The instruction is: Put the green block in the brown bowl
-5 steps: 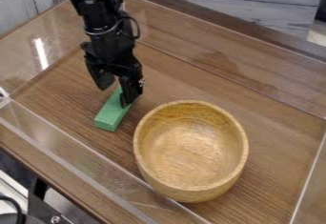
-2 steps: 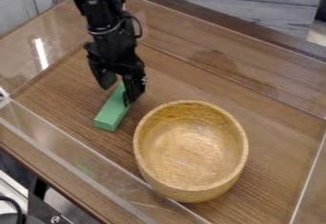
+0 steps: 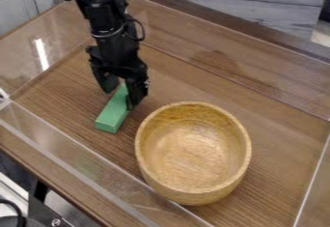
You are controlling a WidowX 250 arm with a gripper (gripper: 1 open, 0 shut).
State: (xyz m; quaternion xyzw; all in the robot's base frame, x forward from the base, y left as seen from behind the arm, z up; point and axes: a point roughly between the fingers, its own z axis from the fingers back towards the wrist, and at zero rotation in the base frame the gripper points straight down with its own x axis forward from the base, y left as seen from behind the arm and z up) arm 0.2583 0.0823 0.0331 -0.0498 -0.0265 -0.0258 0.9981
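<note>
Nearest to us, the brown bowl (image 3: 194,152) sits upright on the wooden worktop (image 3: 258,86). Just beyond its left rim we see the green block (image 3: 115,112) lying flat on the worktop, outside the bowl. Over the block's far end, the black fingers (image 3: 99,77) point straight down, spread wide to either side of it. They are released; we cannot tell whether their tips touch the block.
</note>
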